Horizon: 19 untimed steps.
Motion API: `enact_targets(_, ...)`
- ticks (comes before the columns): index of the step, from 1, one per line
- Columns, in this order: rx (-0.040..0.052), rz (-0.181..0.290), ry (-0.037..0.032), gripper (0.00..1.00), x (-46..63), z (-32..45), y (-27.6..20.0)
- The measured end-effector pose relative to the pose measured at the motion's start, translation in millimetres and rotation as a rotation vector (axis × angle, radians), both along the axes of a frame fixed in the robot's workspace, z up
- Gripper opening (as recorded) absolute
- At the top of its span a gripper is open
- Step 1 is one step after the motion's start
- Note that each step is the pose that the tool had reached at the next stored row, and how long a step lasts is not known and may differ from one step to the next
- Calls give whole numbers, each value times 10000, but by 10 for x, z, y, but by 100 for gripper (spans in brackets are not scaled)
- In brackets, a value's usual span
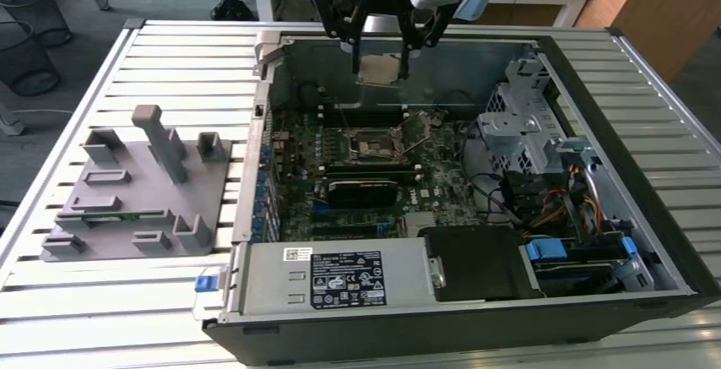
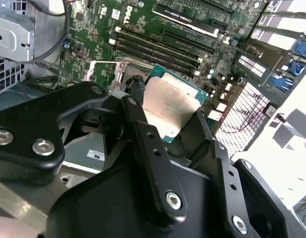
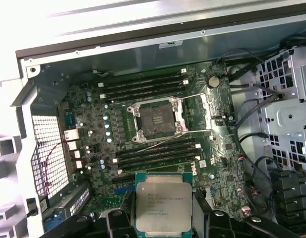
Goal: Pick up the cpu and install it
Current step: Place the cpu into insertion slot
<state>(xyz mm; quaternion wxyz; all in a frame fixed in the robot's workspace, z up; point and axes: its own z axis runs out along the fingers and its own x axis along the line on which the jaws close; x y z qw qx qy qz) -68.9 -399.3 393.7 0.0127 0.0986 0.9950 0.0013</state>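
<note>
The cpu (image 3: 162,204), a flat square chip with a silver top and green rim, hangs in the air, and my gripper (image 1: 380,63) is shut on it. In the exterior view the cpu (image 1: 379,68) is above the far end of the open computer case, beyond the socket (image 1: 371,142). In the second wrist view the black fingers (image 2: 143,106) hold the cpu (image 2: 171,106) by its edges. The socket (image 3: 156,119) lies open on the motherboard in the first wrist view, its metal frame and lever raised, nothing in it.
The open case (image 1: 631,242) lies on a slatted white table (image 1: 113,301). A drive cage (image 1: 516,124), cables and a power supply (image 1: 338,276) crowd the case. A grey fixture block (image 1: 135,192) stands to the exterior view's left. Memory slots (image 3: 143,84) flank the socket.
</note>
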Motion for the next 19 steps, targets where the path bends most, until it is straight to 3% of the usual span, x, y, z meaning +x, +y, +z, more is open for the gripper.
enact_targets(13,-23,-342,-2,54,0,-9,48)
enact_targets(19,-34,-1229,-2,54,0,-14,50)
